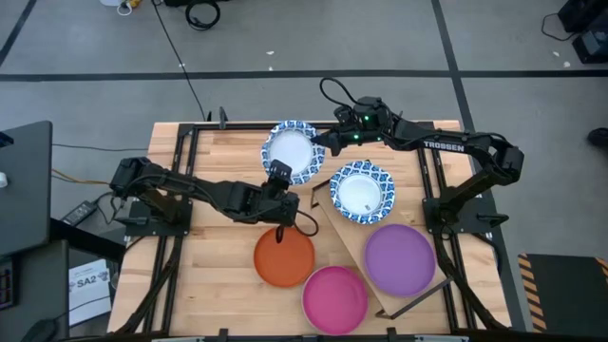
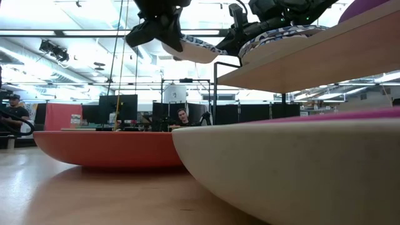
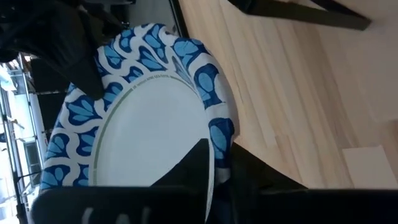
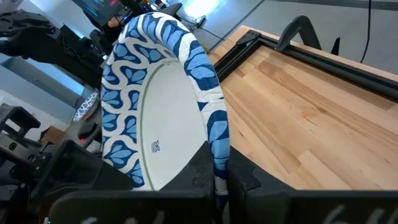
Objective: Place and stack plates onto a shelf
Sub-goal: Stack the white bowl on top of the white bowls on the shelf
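A blue-and-white plate (image 1: 288,152) hangs in the air between both grippers over the far middle of the table; the low view shows the plate (image 2: 194,51) above shelf height. My left gripper (image 1: 278,177) is shut on its near rim and my right gripper (image 1: 326,142) on its right rim. The shelf (image 1: 356,237) stands slantwise at the right and carries another blue-and-white plate (image 1: 361,190) and the purple plate (image 1: 399,258). The orange-red plate (image 1: 283,256) and the pink plate (image 1: 334,297) lie on the tabletop. My left gripper pinches the plate's patterned rim (image 3: 219,143) on its near side, with one finger (image 3: 193,165) lying on the white centre and the other behind the plate. It comes slanting down from the table's left side. The plate is lifted clear. My right gripper pinches the plate's rim (image 4: 217,146) on its right-far side, one finger (image 4: 200,169) on the upper face and the other under it. It reaches in from the table's right. The plate touches nothing else.
Black frame rails (image 1: 180,161) run along the table's left and right sides. The shelf's black legs (image 1: 408,306) reach toward the near edge. Bare wood (image 1: 218,256) lies left of the orange-red plate. People sit in the room behind the table (image 2: 181,117).
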